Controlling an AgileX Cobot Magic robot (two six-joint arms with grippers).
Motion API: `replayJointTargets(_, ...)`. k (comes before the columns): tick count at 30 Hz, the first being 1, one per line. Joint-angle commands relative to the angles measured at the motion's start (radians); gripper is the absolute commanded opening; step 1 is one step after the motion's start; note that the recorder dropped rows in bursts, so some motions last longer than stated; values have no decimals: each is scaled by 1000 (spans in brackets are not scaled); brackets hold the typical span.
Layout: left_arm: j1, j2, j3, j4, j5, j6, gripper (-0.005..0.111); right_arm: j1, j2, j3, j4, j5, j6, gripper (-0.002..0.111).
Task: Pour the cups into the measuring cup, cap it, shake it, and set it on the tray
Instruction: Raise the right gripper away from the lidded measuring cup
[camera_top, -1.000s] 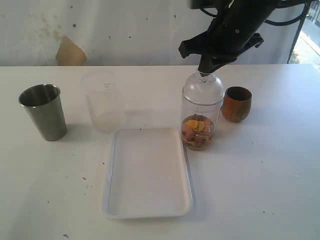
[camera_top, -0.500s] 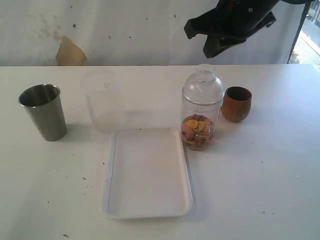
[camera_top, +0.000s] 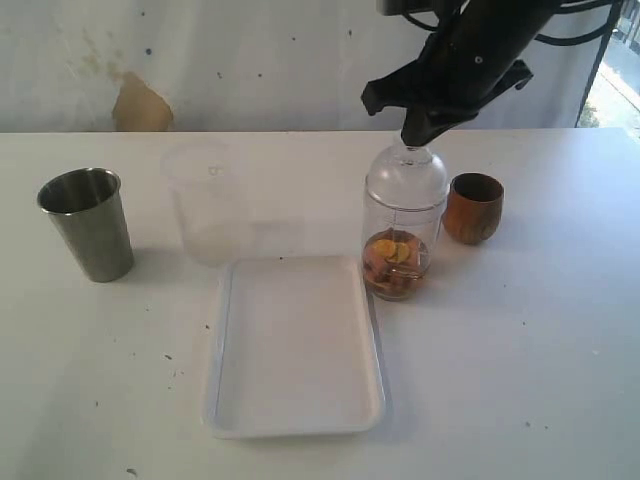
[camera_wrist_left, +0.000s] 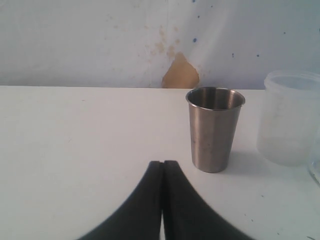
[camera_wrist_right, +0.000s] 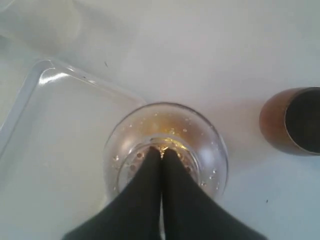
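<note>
white table (camera_top: 520, 380), jaws both together, right pair atop measuring cup (camera_top: 404, 215), tray (camera_top: 296, 345) just beside

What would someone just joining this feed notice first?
The dark right gripper, fingers pressed together, hangs right over the domed lid capping the measuring cup. The cup stands at the white tray's far right corner with orange and yellow pieces in its bottom. In the exterior view the wooden cup sits just right of it, and the steel tumbler stands at far left.
</note>
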Motion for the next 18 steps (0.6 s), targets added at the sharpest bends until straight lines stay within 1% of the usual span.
replayJointTargets(1, -1, -5, 7, -6, -1, 1, 0, 1, 2, 3, -4, 12, -10, 0)
replayJointTargets(4, -1, -5, 7, -6, -1, 1, 0, 1, 2, 3, -2, 14, -10, 0)
replayJointTargets(12, -1, -5, 7, -6, -1, 1, 0, 1, -34, 0, 4, -67, -16, 1)
replayJointTargets(14, -1, -5, 7, -6, -1, 1, 0, 1, -53, 0, 4, -82, -22, 6)
replayJointTargets(16, -1, -5, 7, -6, -1, 1, 0, 1, -78, 0, 2, -91, -47, 13)
replayJointTargets(18, -1, -5, 7, -6, -1, 1, 0, 1, -109, 0, 0, -101, -67, 23)
